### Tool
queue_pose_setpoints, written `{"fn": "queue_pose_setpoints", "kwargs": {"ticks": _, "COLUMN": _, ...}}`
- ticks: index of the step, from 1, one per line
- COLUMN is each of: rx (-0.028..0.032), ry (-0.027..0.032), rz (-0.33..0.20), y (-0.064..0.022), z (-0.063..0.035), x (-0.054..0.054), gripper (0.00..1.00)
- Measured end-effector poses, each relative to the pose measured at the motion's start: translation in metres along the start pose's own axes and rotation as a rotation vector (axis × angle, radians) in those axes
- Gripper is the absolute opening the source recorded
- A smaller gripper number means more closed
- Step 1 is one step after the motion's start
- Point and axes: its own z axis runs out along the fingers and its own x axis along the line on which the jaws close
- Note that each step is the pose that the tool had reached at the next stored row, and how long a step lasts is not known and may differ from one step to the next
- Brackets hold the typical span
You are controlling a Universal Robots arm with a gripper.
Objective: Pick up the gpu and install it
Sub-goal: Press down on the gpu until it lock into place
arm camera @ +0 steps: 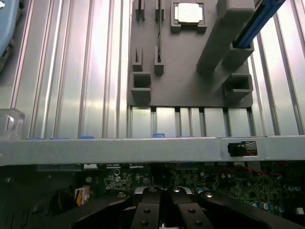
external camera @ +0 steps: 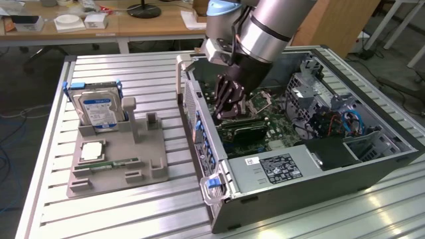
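The gpu [external camera: 244,130] is a dark flat card with a green edge. It stands on the motherboard [external camera: 279,124] inside the open computer case [external camera: 299,169]. My gripper [external camera: 226,114] reaches down into the case, its tips just above the card's upper edge at the end toward the exterior view's left. The jaws are shut, and in the wrist view the black fingers [arm camera: 147,212] press together with nothing showing between them. The frames do not show whether the tips touch the card. From the wrist, the gripper [arm camera: 162,217] hovers over the green motherboard [arm camera: 248,188], just inside the case's grey side wall [arm camera: 143,150].
A grey parts fixture [external camera: 126,154] lies on the slatted metal table at the exterior view's left. It holds an upright silver hard drive [external camera: 98,109], a processor chip [external camera: 91,151] and a narrow green memory stick [external camera: 109,163]. Drive cages and cables [external camera: 332,119] crowd the case's far end.
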Motion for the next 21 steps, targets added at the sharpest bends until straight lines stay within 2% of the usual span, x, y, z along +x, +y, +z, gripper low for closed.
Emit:
{"fn": "queue_pose_setpoints", "kwargs": {"ticks": 1, "rx": -0.0023, "ry": -0.0001, "rz": 0.001, "y": -0.0001, "z": 0.0, "x": 0.0, "gripper": 0.1}}
{"fn": "queue_pose_setpoints", "kwargs": {"ticks": 9, "rx": -0.0062, "ry": 0.0018, "rz": 0.001, "y": -0.0025, "z": 0.006, "x": 0.0, "gripper": 0.1}}
{"fn": "queue_pose_setpoints", "kwargs": {"ticks": 10, "rx": -0.0061, "ry": -0.0008, "rz": 0.0, "y": -0.003, "z": 0.0077, "x": -0.0003, "gripper": 0.1}}
{"fn": "queue_pose_setpoints", "kwargs": {"ticks": 11, "rx": -0.0068, "ry": -0.0008, "rz": 0.0, "y": -0.0032, "z": 0.0084, "x": -0.0003, "gripper": 0.1}}
{"fn": "queue_pose_setpoints", "kwargs": {"ticks": 16, "rx": -0.0083, "ry": 0.0005, "rz": 0.001, "y": -0.003, "z": 0.0081, "x": -0.0002, "gripper": 0.1}}
{"fn": "queue_pose_setpoints", "kwargs": {"ticks": 21, "rx": -0.0078, "ry": 0.0003, "rz": 0.001, "y": 0.0001, "z": -0.0015, "x": -0.0003, "gripper": 0.1}}
